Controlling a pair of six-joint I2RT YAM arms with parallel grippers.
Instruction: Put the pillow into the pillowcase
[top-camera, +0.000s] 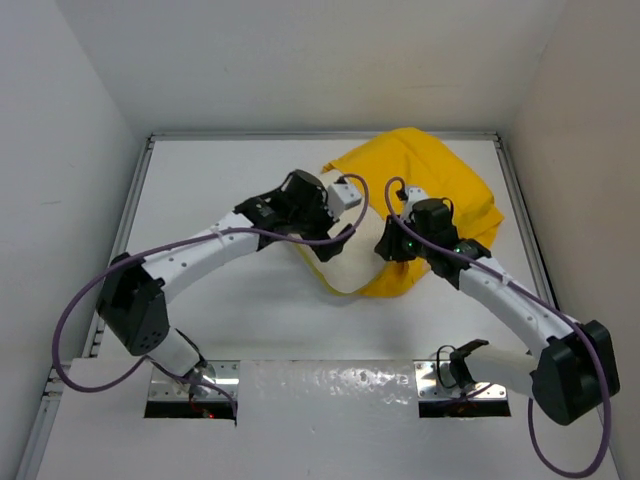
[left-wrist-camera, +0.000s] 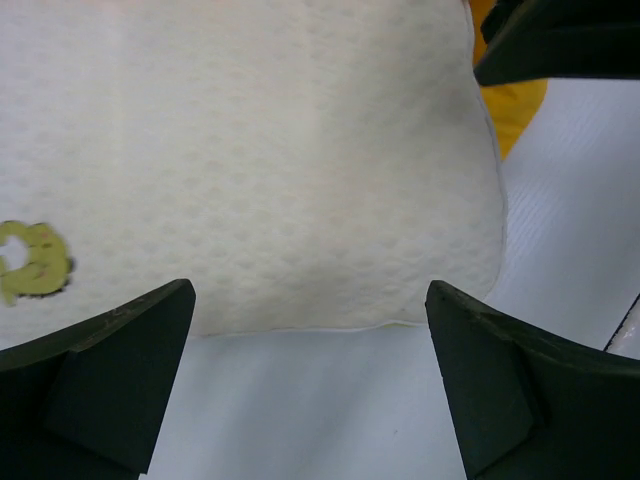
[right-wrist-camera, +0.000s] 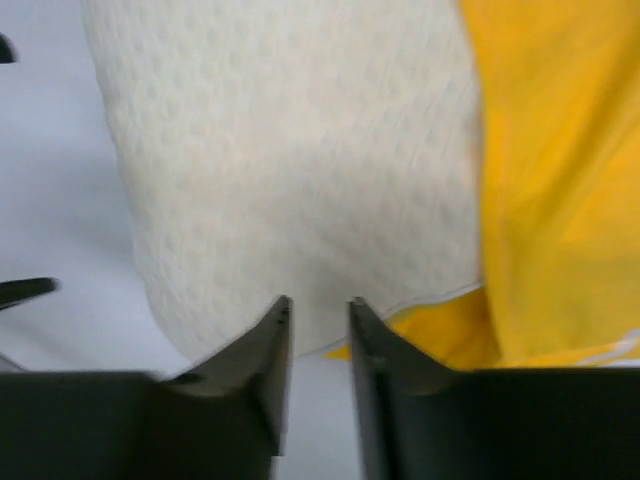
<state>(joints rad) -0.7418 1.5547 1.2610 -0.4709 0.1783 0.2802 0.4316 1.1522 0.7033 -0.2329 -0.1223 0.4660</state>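
The cream pillow (top-camera: 345, 265) lies partly inside the yellow pillowcase (top-camera: 440, 190), with its near left end sticking out onto the white table. My left gripper (top-camera: 335, 238) is wide open and empty at the pillow's exposed end. In the left wrist view the pillow (left-wrist-camera: 250, 150) fills the space ahead of the gripper (left-wrist-camera: 310, 290), and a bit of pillowcase (left-wrist-camera: 515, 115) shows at the upper right. My right gripper (top-camera: 387, 246) sits where the pillow meets the case opening. In the right wrist view its gripper (right-wrist-camera: 319, 302) has a narrow gap at the edge of the pillow (right-wrist-camera: 300, 150), beside the pillowcase (right-wrist-camera: 560, 180), and nothing is between the jaws.
White walls enclose the table on the left, back and right, with a raised rim (top-camera: 140, 200) along the sides. Metal mounting plates (top-camera: 195, 388) sit at the near edge. A small yellow-green mark (left-wrist-camera: 30, 262) shows on the pillow's surface. Part of the right arm (left-wrist-camera: 560, 40) crosses the left wrist view.
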